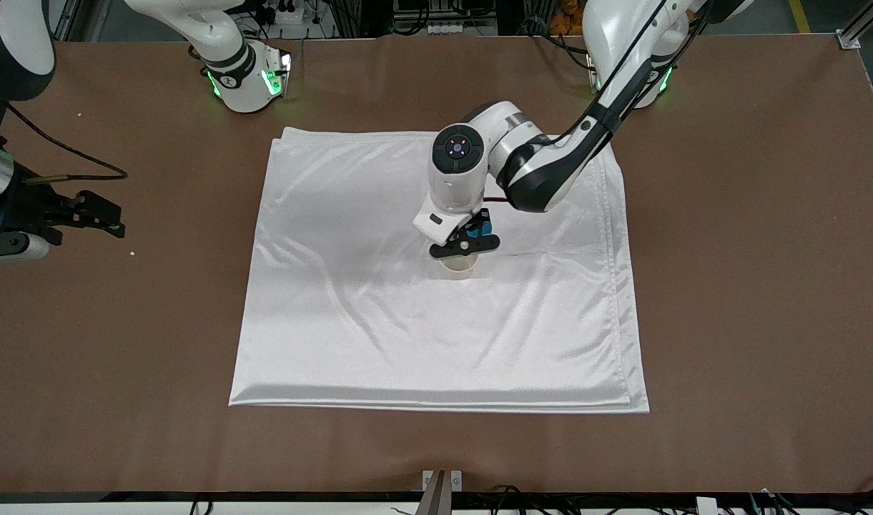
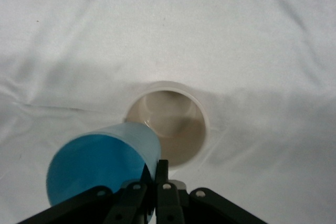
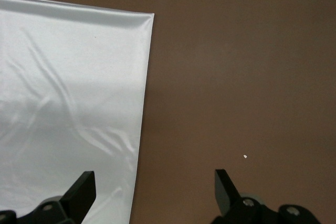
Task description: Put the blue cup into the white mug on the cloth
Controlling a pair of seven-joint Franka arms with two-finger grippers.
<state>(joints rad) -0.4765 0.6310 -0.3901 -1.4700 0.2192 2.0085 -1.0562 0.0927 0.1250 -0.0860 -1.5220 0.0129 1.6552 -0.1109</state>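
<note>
The blue cup (image 2: 102, 163) is hanging tilted just above the white mug (image 2: 170, 127), pinched at its rim in my left gripper (image 1: 472, 239), whose jaws are clenching on it. The mug is standing upright near the middle of the cloth (image 1: 350, 329). My right gripper (image 3: 155, 190) is waiting, jaws spread wide, over the cloth's edge and bare table (image 1: 751, 286).
</note>
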